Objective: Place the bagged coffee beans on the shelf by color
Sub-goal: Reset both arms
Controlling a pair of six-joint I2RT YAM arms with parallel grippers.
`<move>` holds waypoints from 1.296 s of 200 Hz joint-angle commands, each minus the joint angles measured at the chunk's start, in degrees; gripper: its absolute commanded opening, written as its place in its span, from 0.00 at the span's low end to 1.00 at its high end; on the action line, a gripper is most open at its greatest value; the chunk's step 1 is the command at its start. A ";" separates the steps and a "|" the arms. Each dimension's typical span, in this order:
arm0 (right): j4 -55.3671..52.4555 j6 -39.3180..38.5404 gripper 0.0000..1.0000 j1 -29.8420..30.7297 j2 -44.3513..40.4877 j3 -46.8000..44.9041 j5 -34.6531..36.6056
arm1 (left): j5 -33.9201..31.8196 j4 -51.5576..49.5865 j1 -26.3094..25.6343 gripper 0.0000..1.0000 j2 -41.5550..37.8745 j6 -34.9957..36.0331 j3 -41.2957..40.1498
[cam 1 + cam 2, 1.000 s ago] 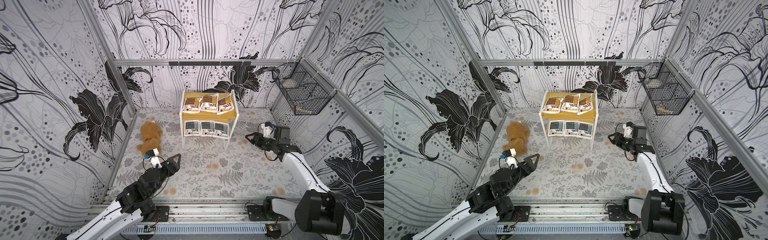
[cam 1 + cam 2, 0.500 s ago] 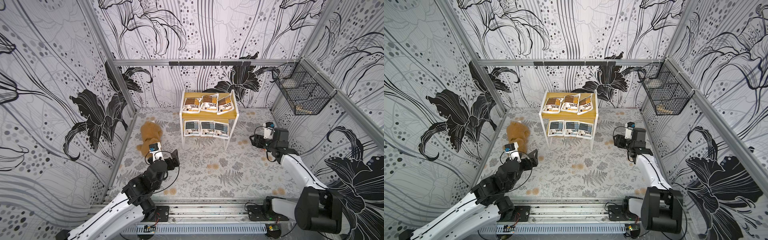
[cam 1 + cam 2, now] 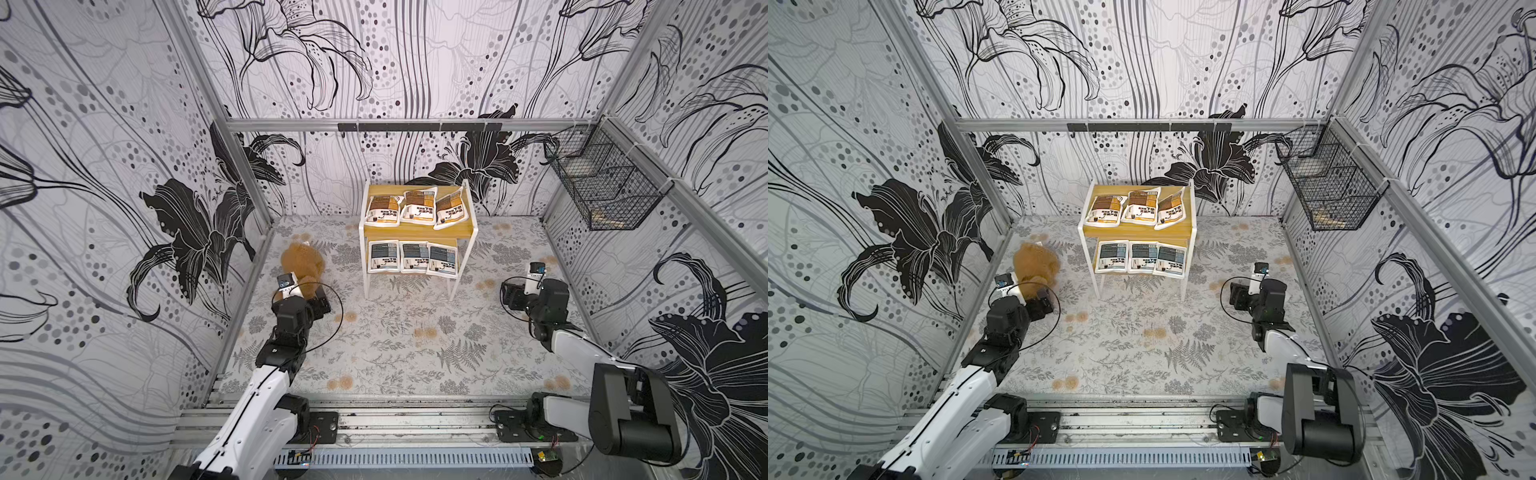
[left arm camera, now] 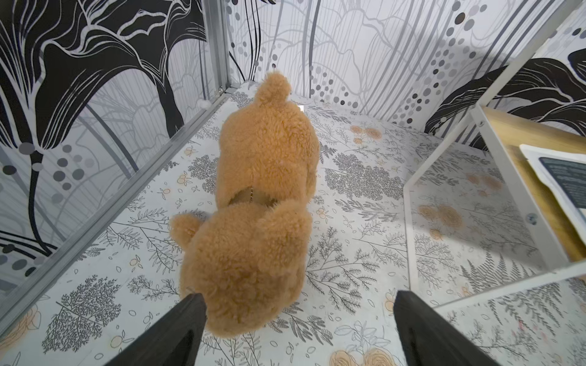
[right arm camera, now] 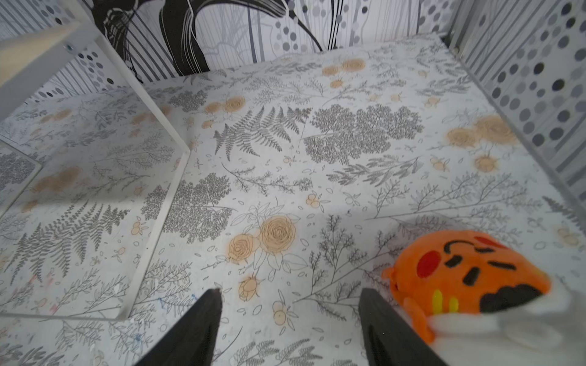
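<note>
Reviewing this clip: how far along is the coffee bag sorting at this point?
Done: three brown-label bags lie on the upper board of the shelf, three grey-blue bags on its lower board. In hand: nothing; the left gripper is open at the plush bear, the right gripper open beside the orange toy. Left: no bag shows off the shelf, so sorting looks complete.

The shelf [image 3: 419, 232] has smooth yellow wood boards in a thin, white-painted metal frame. The bagged coffee beans [image 3: 419, 205] look like smooth, faintly glossy plastic. The bear [image 4: 263, 196] is curly brown plush and the orange toy [image 5: 469, 272] is short-piled plush. The basket [image 3: 602, 191] is black metal wire. The surface [image 3: 407, 345] is a matt printed sheet.
</note>
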 commanded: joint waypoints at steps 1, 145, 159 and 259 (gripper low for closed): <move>8.90 -1.67 0.74 -0.18 1.29 -1.64 0.73 | 3.04 16.25 0.97 0.97 2.83 4.49 -1.80; 30.74 -7.29 0.73 -0.22 7.99 -8.90 -4.14 | 18.67 60.77 10.43 0.98 30.80 5.34 -9.36; 35.16 -7.44 0.73 -0.24 9.27 -10.60 -4.08 | 19.57 72.66 10.70 0.98 34.36 5.43 -13.37; 43.30 -9.14 0.87 1.01 14.46 -12.80 -3.63 | 15.28 68.75 7.14 0.97 37.75 8.61 -10.35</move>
